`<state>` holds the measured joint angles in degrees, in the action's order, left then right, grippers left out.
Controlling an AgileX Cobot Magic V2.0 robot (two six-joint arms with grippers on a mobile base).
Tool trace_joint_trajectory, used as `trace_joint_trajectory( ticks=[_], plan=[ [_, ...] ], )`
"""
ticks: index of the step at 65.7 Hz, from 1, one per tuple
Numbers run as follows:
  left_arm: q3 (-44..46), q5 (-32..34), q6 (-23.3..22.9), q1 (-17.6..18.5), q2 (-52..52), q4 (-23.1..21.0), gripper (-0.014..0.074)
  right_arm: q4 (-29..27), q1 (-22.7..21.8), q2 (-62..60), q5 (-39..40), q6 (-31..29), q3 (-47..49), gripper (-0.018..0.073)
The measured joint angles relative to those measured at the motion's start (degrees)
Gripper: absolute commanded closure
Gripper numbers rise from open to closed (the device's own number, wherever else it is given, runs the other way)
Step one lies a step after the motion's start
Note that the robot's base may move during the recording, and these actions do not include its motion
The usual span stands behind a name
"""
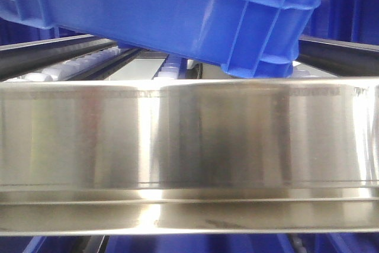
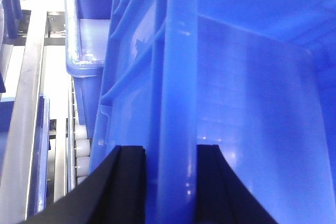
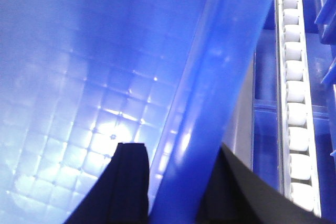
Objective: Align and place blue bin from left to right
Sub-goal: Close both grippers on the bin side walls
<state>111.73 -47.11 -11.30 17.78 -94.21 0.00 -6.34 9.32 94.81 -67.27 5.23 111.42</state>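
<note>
The blue bin (image 1: 177,10) fills the front view from 10 to 2 o'clock. It hangs tilted above the white rollers (image 1: 77,66), which run in dark tracks away toward 10 o'clock. Its ribbed lower corner dips lowest at about 1 o'clock, just behind the top edge of the stainless steel rail (image 1: 189,140) that spans the whole lower half of that view (whether the corner touches anything behind the rail cannot be told). In the left wrist view the left gripper (image 2: 169,153) is clamped on the bin's upright side wall. One black finger (image 2: 126,182) lies against the ribbed outer face at 7 o'clock and the other against the smooth inner face at 5 o'clock, with the thick rim running between them up to 12 o'clock. A second blue bin (image 2: 86,35) sits beyond at 11 o'clock, near the held one, with rollers showing below it at 8 o'clock. In the right wrist view the right gripper (image 3: 176,153) pinches the bin's rim in the same way. Its inner finger (image 3: 131,182) lies over the gridded inner surface at 7 o'clock and its partner is outside at 5 o'clock. A roller track (image 3: 293,93) runs along 3 o'clock, apart from the bin.
</note>
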Motion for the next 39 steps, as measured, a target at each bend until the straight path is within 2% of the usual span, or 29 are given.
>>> trace_joint_trajectory(
  ticks=[39],
  plan=[
    [0.00, 0.00, 0.09, 0.00, 0.00, 0.00, 0.0708, -0.08, 0.00, 0.00, 0.00, 0.00, 0.00, 0.0631]
  ],
)
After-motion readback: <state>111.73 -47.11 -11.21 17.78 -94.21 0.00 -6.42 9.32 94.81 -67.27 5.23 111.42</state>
